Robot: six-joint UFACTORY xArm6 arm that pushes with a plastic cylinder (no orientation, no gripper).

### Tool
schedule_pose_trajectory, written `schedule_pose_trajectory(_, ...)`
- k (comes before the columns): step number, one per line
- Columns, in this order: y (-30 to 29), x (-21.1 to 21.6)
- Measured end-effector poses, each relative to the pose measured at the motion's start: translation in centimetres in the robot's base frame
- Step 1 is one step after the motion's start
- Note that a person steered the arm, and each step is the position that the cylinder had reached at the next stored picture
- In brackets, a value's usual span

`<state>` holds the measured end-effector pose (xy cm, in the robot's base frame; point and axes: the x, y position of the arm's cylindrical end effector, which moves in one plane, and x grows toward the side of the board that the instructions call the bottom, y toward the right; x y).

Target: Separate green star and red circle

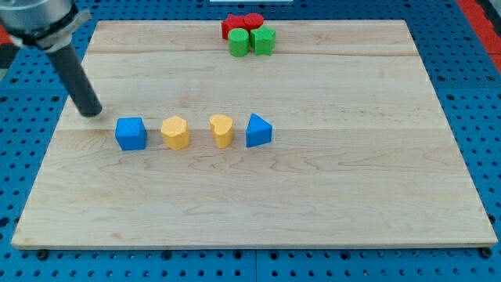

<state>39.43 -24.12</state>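
Note:
A tight cluster sits at the board's top edge. The red circle (253, 21) is at its top right, and the green star (264, 40) sits just below it, touching or nearly so. A second red block (231, 27) and a green cylinder (239, 43) make up the cluster's left side. My tip (93, 113) is far off at the view's left, up and to the left of the blue cube (131, 134), and apart from it.
A row crosses the middle of the wooden board (352, 172): the blue cube, a yellow block (176, 132), a yellow heart (222, 130) and a blue triangle (258, 131). A blue pegboard surrounds the board.

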Motion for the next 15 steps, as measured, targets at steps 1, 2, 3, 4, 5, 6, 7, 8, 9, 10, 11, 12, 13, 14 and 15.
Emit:
schedule_pose_trajectory(1,6.7,-2.8)
schedule_pose_trajectory(2,8.3,-2.9)
schedule_pose_trajectory(3,8.6,-2.9)
schedule_pose_trajectory(4,16.1,-2.9)
schedule_pose_trajectory(5,26.8,-2.5)
schedule_pose_trajectory(6,36.4,-1.6)
schedule_pose_trajectory(7,41.9,-1.6)
schedule_pose_trajectory(8,43.5,-4.0)
schedule_pose_trajectory(9,38.5,-8.3)
schedule_pose_trajectory(10,30.7,-11.7)
schedule_pose_trajectory(11,27.6,-13.8)
schedule_pose_trajectory(12,28.9,-13.8)
schedule_pose_trajectory(13,29.1,-16.0)
schedule_pose_trajectory(14,28.2,-18.3)
schedule_pose_trajectory(15,24.6,-18.7)
